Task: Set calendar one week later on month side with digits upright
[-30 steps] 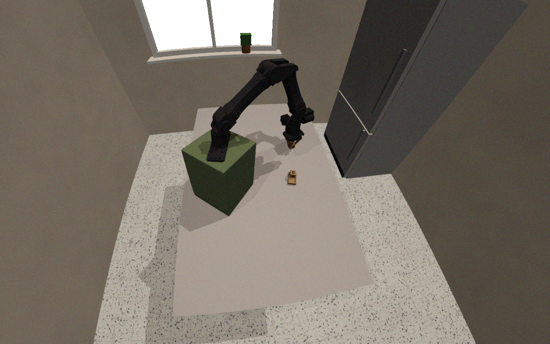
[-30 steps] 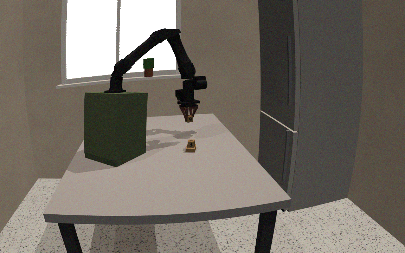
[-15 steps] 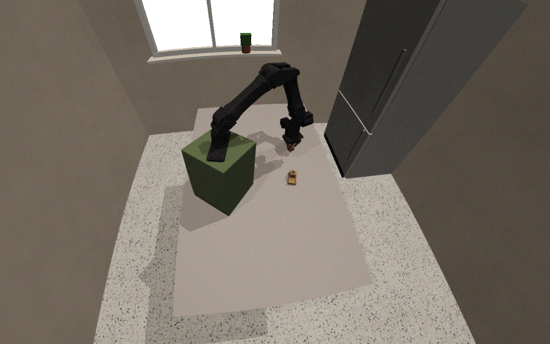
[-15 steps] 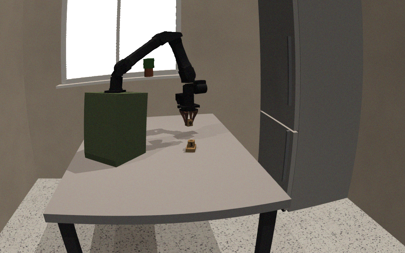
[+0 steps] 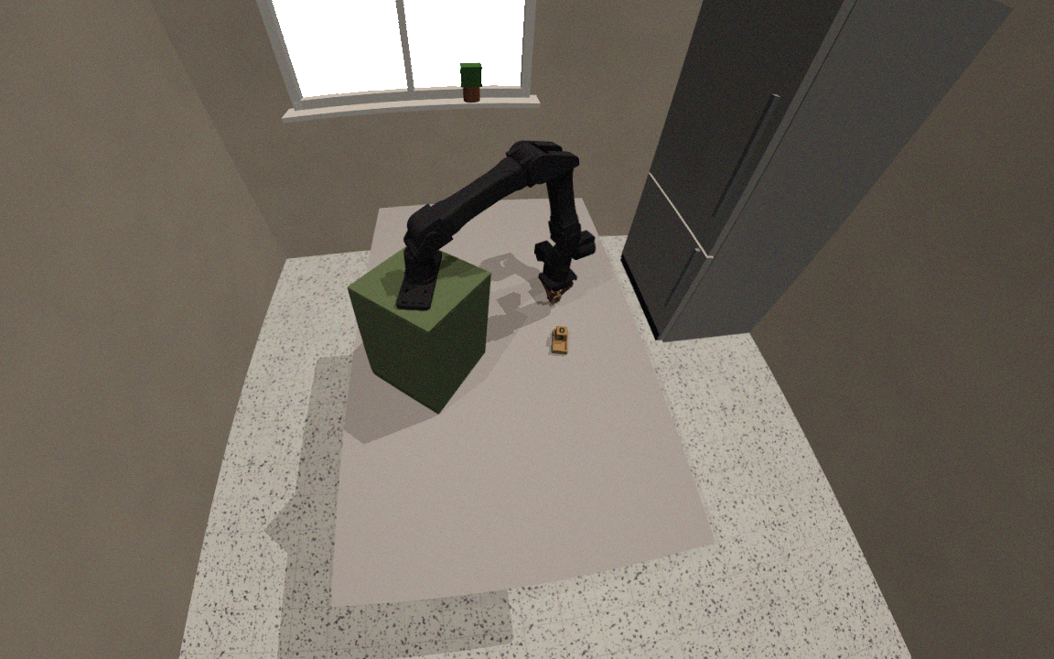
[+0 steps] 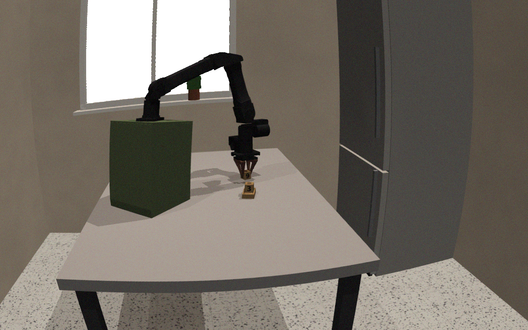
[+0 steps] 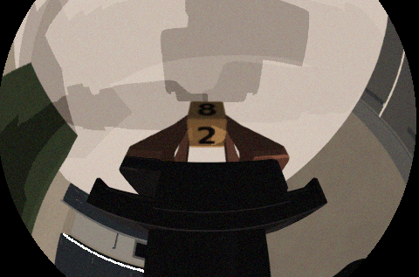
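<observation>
My gripper (image 5: 553, 296) (image 6: 246, 173) (image 7: 206, 120) is shut on a wooden digit cube (image 6: 247, 175) (image 7: 207, 124). The exterior view shows a 9 on this cube; the wrist view shows a 2 and an 8 on two other faces. The cube is low over the table, behind the tray. The small wooden tray (image 5: 559, 348) (image 6: 248, 196) lies flat on the table. A second cube (image 5: 561, 330) (image 6: 249, 188) stands in its far part, with a 3 facing the exterior camera and a round digit, apparently 0, on top. No month name is legible.
The tall green block (image 5: 425, 344) (image 6: 151, 168) (image 7: 17, 137) carries the arm's base, left of the tray. The grey fridge (image 5: 727, 270) (image 6: 421, 143) stands beyond the table's right edge. The table (image 5: 514, 491) (image 6: 217, 242) extends toward the exterior camera.
</observation>
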Tool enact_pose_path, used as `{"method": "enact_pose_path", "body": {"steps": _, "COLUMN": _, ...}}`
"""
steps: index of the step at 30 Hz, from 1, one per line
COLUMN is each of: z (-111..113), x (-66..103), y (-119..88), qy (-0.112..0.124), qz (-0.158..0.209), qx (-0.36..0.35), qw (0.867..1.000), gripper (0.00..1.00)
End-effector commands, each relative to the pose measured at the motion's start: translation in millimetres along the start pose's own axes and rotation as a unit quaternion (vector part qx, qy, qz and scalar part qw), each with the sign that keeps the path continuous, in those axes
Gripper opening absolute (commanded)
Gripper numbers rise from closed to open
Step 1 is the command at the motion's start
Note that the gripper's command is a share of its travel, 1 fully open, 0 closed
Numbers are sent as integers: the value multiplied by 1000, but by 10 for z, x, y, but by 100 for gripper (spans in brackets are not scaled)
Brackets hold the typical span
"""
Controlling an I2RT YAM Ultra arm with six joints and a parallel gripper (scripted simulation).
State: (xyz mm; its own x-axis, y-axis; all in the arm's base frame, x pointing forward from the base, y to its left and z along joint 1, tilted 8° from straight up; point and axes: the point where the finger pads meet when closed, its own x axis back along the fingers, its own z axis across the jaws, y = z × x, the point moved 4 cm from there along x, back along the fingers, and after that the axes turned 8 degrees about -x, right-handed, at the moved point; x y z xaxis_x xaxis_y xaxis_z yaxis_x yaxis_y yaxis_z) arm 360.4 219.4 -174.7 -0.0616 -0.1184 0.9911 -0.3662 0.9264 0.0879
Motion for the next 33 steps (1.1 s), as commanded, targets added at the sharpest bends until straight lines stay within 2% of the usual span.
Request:
{"method": "enact_pose_path", "body": {"steps": 1, "z": -72, "x": -33, "y": 7, "qy": -12, "qz": -2, "qx": 0, "qw": 1000, "gripper": 27}}
{"method": "enact_pose_path", "body": {"steps": 7, "z": -74, "x": -101, "y": 7, "qy": -12, "qz": -2, "qx": 0, "qw": 1000, "gripper": 27}}
{"method": "enact_pose_path", "body": {"steps": 33, "z": -74, "x": -103, "y": 7, "qy": -12, "qz": -2, "qx": 0, "qw": 1000, "gripper": 27}}
